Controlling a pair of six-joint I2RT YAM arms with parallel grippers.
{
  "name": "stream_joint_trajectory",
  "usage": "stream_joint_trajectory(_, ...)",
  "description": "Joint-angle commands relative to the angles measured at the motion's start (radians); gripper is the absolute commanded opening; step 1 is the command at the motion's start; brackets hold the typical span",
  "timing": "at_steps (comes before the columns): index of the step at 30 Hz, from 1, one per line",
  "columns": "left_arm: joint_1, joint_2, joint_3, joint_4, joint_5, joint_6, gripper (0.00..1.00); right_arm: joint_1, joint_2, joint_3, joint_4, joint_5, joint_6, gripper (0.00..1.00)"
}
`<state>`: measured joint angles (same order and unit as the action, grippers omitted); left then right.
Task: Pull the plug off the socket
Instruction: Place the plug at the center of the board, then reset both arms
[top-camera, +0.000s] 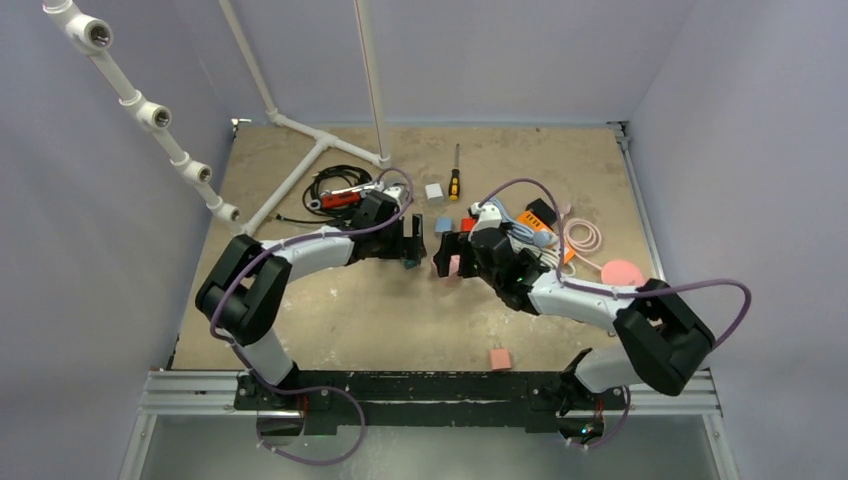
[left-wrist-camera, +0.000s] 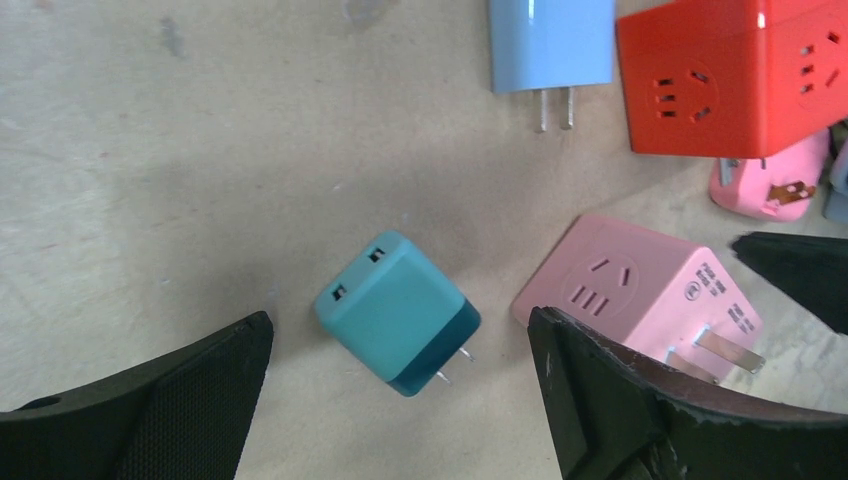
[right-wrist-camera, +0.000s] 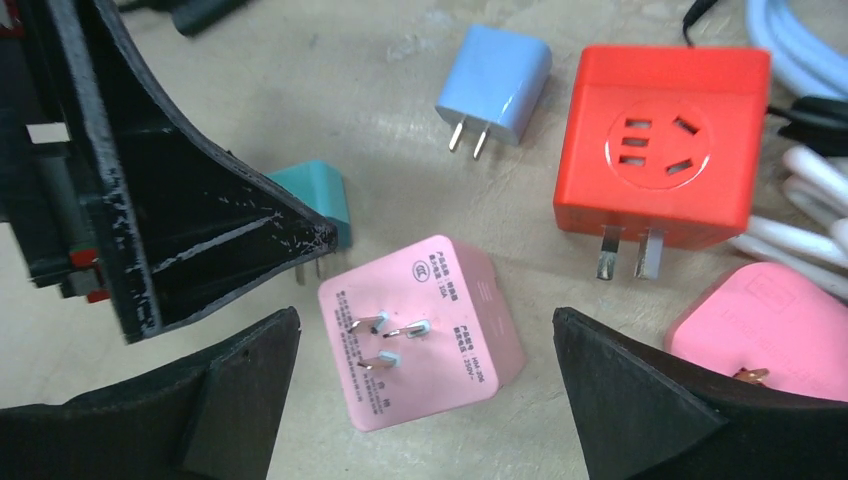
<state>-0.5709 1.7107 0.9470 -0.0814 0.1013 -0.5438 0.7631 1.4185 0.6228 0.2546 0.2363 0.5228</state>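
Only the left wrist view shows two ports on the teal plug (left-wrist-camera: 397, 313), lying loose beside the pink socket (left-wrist-camera: 620, 285); the right wrist view shows the socket's three prongs. Left gripper (left-wrist-camera: 400, 320) and right gripper (right-wrist-camera: 425, 315) gape, holding nothing.

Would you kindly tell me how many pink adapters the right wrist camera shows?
2: one pink cube adapter lying prongs-up beneath the open right pincer, and another pink adapter at the lower right edge, partly hidden.

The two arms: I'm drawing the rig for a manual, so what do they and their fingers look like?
Both the left arm and right arm have white links between chunky black joints, each trailed by a looping purple cable. The fingers are black, wedge-shaped and scuffed.
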Motion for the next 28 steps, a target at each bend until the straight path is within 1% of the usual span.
stream_joint_trajectory(1,-0.001,-0.137,0.016,-0.009,-0.154,0.037,0.99,-0.021,-0.121,0.041,0.006,0.031,-0.021,0.99)
stream_joint_trajectory(3,0.006,-0.216,0.017,-0.021,-0.239,0.057,0.99,-0.035,-0.194,0.042,-0.004,0.074,-0.035,0.99)
stream_joint_trajectory(5,0.034,-0.312,0.012,-0.023,-0.291,0.075,0.99,-0.049,-0.282,0.036,-0.002,0.138,-0.056,0.99)
stream_joint_trajectory(6,0.056,-0.383,0.005,-0.019,-0.307,0.078,0.99,-0.054,-0.33,0.033,-0.004,0.182,-0.071,0.99)
stream_joint_trajectory(8,0.119,-0.481,-0.016,-0.011,-0.311,0.087,0.99,-0.055,-0.449,0.028,-0.003,0.287,-0.099,0.99)
stream_joint_trajectory(10,0.17,-0.56,-0.012,-0.037,-0.34,0.107,0.99,-0.056,-0.547,0.029,0.007,0.362,-0.116,0.99)
stream_joint_trajectory(13,0.18,-0.663,-0.002,-0.075,-0.426,0.178,0.99,-0.056,-0.664,0.037,0.039,0.461,-0.167,0.99)
stream_joint_trajectory(16,0.177,-0.756,-0.043,-0.073,-0.484,0.229,0.99,-0.056,-0.731,0.049,0.054,0.543,-0.225,0.99)
stream_joint_trajectory(18,0.177,-0.799,-0.066,-0.072,-0.482,0.255,0.99,-0.056,-0.752,0.052,0.047,0.594,-0.242,0.99)
stream_joint_trajectory(21,0.177,-0.834,-0.083,-0.086,-0.488,0.275,0.99,-0.056,-0.769,0.036,0.051,0.606,-0.241,0.99)
stream_joint_trajectory(28,0.177,-0.829,-0.083,-0.087,-0.486,0.286,0.99,-0.057,-0.805,0.023,0.066,0.609,-0.246,0.99)
